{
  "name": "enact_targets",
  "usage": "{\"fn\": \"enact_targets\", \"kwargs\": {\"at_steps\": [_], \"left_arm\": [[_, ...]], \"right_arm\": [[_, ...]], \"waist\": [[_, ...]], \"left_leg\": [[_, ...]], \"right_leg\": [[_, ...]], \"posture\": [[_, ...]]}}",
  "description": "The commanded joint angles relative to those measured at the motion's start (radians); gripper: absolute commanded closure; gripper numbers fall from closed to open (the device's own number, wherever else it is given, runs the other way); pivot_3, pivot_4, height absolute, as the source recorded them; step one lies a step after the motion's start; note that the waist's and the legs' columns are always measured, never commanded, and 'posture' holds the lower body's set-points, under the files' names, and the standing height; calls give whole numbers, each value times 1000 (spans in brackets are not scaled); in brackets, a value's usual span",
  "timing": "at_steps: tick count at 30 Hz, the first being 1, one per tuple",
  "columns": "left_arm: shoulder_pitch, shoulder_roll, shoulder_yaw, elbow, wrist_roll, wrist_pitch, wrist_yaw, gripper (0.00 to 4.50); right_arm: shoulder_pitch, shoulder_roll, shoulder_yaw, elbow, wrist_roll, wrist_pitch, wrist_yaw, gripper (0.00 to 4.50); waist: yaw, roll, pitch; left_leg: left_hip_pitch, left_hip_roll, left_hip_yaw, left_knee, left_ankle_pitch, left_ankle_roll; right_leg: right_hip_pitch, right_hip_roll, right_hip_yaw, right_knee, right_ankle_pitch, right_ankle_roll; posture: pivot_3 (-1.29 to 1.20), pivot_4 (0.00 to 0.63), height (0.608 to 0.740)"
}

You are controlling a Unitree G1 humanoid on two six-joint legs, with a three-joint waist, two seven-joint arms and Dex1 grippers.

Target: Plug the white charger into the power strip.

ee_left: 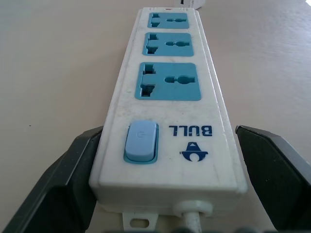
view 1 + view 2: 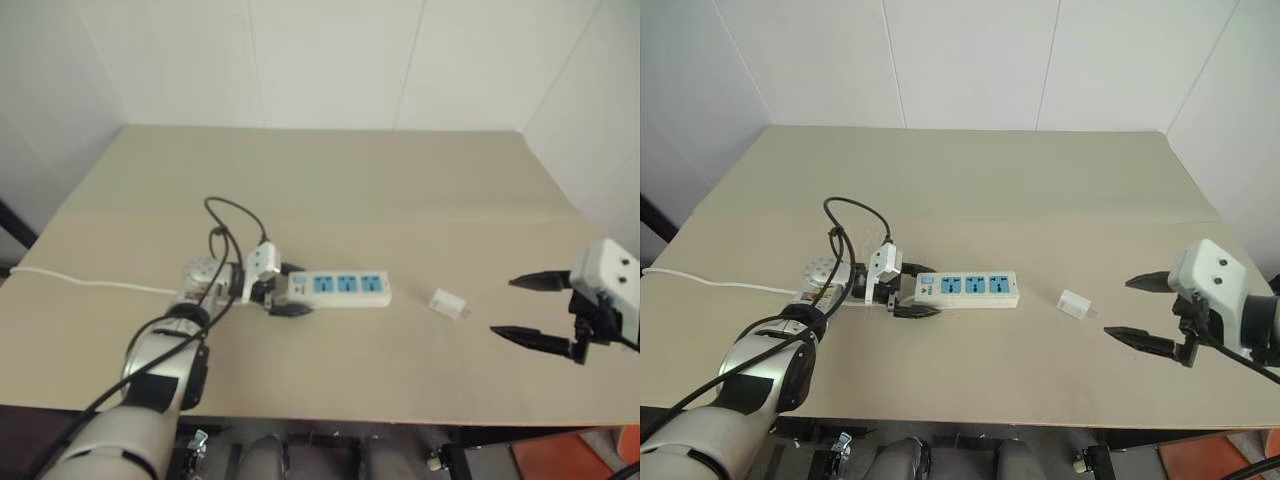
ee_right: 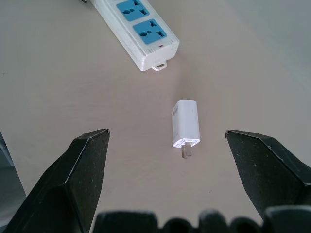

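White plastic power strip (image 2: 338,288), long bar shape with 3 blue outlet faces in a row, is lying flat on the beige tabletop (image 2: 400,190), roughly middle-left of it. Its switch end, with a pale blue rocker switch (image 1: 141,141) and a thin white cord (image 2: 90,282) trailing off toward the table's left edge, sits right between the 2 black fingers of the left gripper (image 2: 285,290). From the left wrist view the fingers (image 1: 63,189) flank the strip on both sides, spread wide. One seems to be touching the strip's side, the other has a gap, so it's bracketing the end, not squeezing it.

Small white cube-shaped charger (image 3: 186,124) with 2 short metal prongs is lying on its side on the table, just past the strip's far end, not touching it. Prongs point away from the strip, toward the right gripper (image 2: 530,310).

That right gripper hangs above the table near the right edge, fingers wide apart, holding nothing. In its wrist view the charger sits in line between the 2 fingertips but well ahead of them.
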Motion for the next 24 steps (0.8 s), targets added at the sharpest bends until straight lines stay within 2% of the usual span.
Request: {"fn": "enact_targets", "kwargs": {"at_steps": [1,13,24], "left_arm": [[21,7,20,-10,-1,5,-49,37],[79,48,85,-17,-6,-6,-70,37],[88,-6,144,-21,-39,16,-32,37]], "right_arm": [[4,11,-23,-13,-3,-3,-20,0],[-36,15,50,11,-17,-29,-54,0],[-61,5,71,35,-38,-47,-54,0]], "waist": [[0,0,0],[-7,0,0],[2,0,0]], "left_leg": [[0,0,0,0,0,0],[2,0,0,0,0,0],[2,0,0,0,0,0]], "right_leg": [[0,0,0,0,0,0],[0,0,1,1,0,0],[1,0,1,2,0,0]], "posture": [[0,150,740],[0,150,740],[0,150,740]]}}
